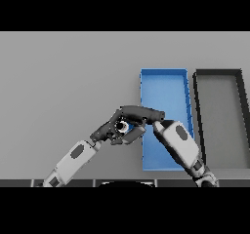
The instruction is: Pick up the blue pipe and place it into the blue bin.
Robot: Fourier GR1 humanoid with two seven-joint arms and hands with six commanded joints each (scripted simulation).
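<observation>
Just off the blue bin's (166, 84) left wall, near the table's (63, 82) front edge, you see both hands meeting. Your right hand (141, 113) reaches leftward over the bin's left wall, its dark fingers stretched toward the left hand (111, 129). Between them sits the blue pipe (125, 126), only a small blue and white patch of it visible; the left hand's fingers are curled round it. You cannot tell whether the right hand's fingers grip the pipe or merely lie above it. To the right of the blue bin, just beside it, stands a dark grey bin (218, 74), both running toward the table's far edge.
</observation>
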